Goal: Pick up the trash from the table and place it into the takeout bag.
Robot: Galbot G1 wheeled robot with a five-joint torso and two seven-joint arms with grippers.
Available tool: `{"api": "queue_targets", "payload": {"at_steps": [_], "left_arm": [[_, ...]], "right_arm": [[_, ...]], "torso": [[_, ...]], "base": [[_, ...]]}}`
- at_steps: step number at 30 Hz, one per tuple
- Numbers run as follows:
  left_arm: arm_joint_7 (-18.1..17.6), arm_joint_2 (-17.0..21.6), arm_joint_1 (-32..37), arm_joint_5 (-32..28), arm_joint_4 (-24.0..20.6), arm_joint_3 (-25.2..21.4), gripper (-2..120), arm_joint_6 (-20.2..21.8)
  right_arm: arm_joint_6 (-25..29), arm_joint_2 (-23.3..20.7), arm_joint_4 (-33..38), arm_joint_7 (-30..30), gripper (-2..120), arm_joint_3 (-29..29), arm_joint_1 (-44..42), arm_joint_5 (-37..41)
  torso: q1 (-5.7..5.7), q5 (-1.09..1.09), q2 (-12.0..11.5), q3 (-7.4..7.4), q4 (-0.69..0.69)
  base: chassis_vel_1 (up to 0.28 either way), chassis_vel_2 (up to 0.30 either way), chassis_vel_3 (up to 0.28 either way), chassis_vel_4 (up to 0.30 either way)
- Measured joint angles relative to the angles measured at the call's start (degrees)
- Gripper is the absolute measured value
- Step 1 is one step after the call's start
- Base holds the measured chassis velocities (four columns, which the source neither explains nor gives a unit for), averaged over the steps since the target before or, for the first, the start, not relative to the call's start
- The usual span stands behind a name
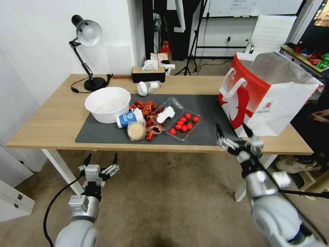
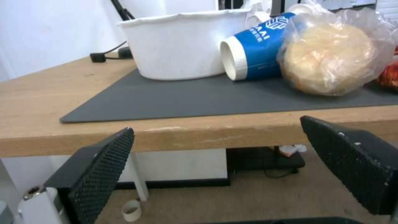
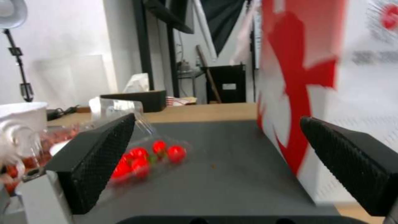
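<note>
On the table's [image 1: 51,127] dark mat the trash lies in a cluster: a white bowl [image 1: 107,104] [image 2: 182,46], a tipped blue-and-white paper cup [image 1: 126,119] [image 2: 253,46], a clear plastic bag with a beige lump [image 1: 136,131] [image 2: 331,59] and red litter [image 1: 146,109]. Further back a clear white-lidded jar [image 1: 148,87] lies on its side. The red-and-white takeout bag [image 1: 264,92] [image 3: 331,93] stands open at the table's right end. My left gripper [image 1: 100,162] [image 2: 216,126] hangs open below the front edge. Open too, my right gripper [image 1: 234,132] [image 3: 217,119] hovers at the front edge beside the bag.
An open clear box of cherry tomatoes [image 1: 183,124] [image 3: 145,155] sits mid-mat with a white utensil [image 1: 165,114] in its lid. A black desk lamp [image 1: 87,51] and tissue box [image 1: 148,73] stand at the back. A person's hand [image 1: 318,116] shows right of the bag.
</note>
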Motion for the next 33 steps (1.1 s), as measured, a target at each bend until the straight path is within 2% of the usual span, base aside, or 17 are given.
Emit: {"api": "queue_targets", "payload": {"at_steps": [8, 11, 22, 33], "left_arm": [[0.2, 0.3, 0.0, -0.9, 0.7, -0.4, 100, -0.4], [0.2, 0.3, 0.0, -1.1, 0.7, -0.5, 100, -0.5], [0.5, 0.8, 0.0, -1.6, 1.0, -1.1, 100, -1.0], [0.6, 1.6, -0.7, -3.3, 1.0, -1.1, 100, -0.7]], "right_arm": [[3.7, 6.2, -4.4, -4.3, 100, 0.3, -4.0, -1.7], [3.7, 7.0, -4.5, -4.6, 100, -0.2, -4.3, -2.2], [3.2, 8.6, -4.5, -4.1, 100, -1.4, -4.4, -4.3], [2.4, 7.5, -4.9, -3.4, 100, -1.7, -4.7, -5.1]], "torso": [[0.0, 0.01, 0.0, 0.0, -0.01], [0.0, 0.01, 0.0, 0.01, 0.0], [0.01, 0.02, 0.0, 0.01, 0.0], [0.01, 0.01, 0.0, 0.01, 0.0]], "base": [[0.0, 0.0, 0.0, 0.0], [0.0, 0.0, 0.0, 0.0], [0.0, 0.0, 0.0, 0.0], [0.0, 0.0, 0.0, 0.0]]}}
